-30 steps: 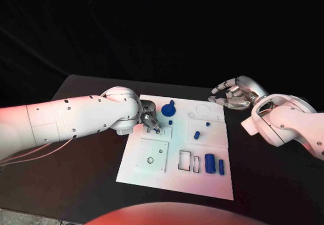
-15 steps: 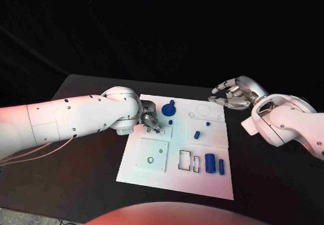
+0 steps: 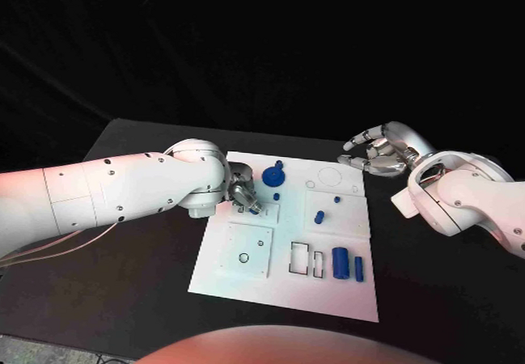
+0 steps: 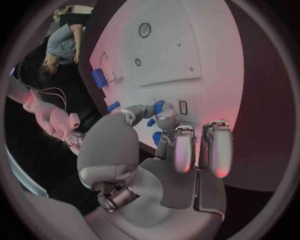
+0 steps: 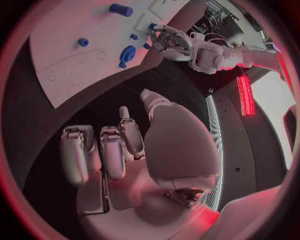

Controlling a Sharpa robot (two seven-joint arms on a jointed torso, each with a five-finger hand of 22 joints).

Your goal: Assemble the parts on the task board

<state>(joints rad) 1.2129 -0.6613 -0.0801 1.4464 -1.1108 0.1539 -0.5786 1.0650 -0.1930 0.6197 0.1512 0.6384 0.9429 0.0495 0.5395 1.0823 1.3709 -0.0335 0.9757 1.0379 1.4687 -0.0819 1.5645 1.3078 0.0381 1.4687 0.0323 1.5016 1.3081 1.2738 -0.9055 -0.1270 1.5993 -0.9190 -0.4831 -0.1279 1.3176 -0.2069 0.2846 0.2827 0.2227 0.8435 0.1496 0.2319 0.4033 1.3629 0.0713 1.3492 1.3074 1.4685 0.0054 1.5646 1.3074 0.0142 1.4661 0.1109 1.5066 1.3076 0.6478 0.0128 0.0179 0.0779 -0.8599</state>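
Blue parts and both hands sit just where they did a second ago; I can find no shift in any of them. My left hand (image 3: 241,193) stays low over the left side of the task board (image 3: 281,292), about halfway up it, fingertips drawn together around a small blue part (image 4: 159,106). From the left wrist view I cannot tell whether the part is pinched or only touched by the fingertips. I take the stillness as a fine placement in hand, or a stall. Either way that piece does not yet look seated, and the assembly is at an early stage.

My right hand (image 3: 379,151) hangs above the black table (image 3: 132,249) off the board's far right corner. It holds nothing, with its fingers loosely curved and apart.

The count from the head view:
- One round blue disc (image 3: 272,177) near the far edge.
- Two tiny blue pieces, one just below the disc (image 3: 276,196) and one further right (image 3: 335,199).
- One short blue peg (image 3: 318,218) in the middle of the board.
- One blue cylinder (image 3: 341,263) and one slimmer blue bar (image 3: 359,270), side by side near the right edge.

With the part at my left fingertips, that makes seven blue pieces as far as I can make out.

Two black-outlined rectangular slots (image 3: 298,259) lie just left of the cylinder, both unfilled.
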